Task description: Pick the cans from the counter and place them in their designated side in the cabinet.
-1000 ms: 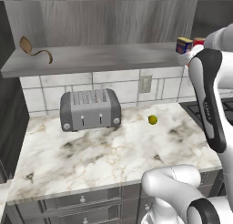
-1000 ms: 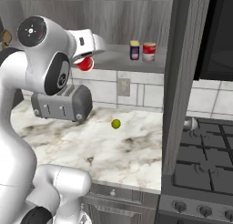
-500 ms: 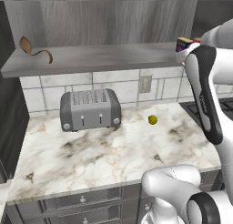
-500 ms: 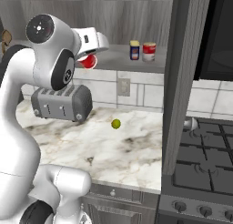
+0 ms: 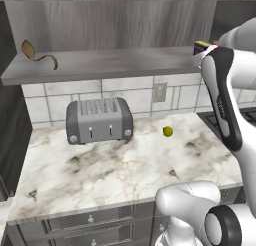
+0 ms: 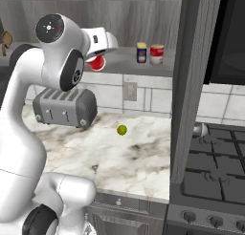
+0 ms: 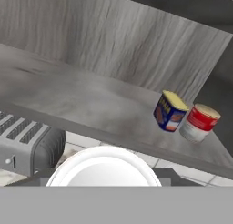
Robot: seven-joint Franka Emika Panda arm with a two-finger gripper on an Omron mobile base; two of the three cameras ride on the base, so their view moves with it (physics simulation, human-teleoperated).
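**At the shelf's front edge: red can in the claw, not yet set down**

Closest to you, the claw (image 6: 98, 61) is clamped on the small red cylinder can with a white lid (image 6: 97, 64). In the hand view its round white lid (image 7: 103, 169) hides the fingertips, so judge the grip from the right base view. There the can hangs just in front of the long grey wood-grain cabinet shelf (image 6: 119, 67), above the white marble counter (image 6: 124, 157).

Expect the can to be rigid, smooth-walled and fairly light. It should take a firm squeeze without denting, but could slip if it is knocked. Hold it across the middle of its side wall, with the lid left free, so it lands flat on its base.

Below and behind sit the grey metal toaster (image 6: 64, 107) and the small yellow-green ball (image 6: 122, 129), well apart on the counter.

Farther along the shelf, toward its right end, the dark blue can with a yellow top (image 7: 169, 110) stands upright. The red can with a white lower half (image 7: 200, 123) stands just beside it. Give both clearance when you set yours down.
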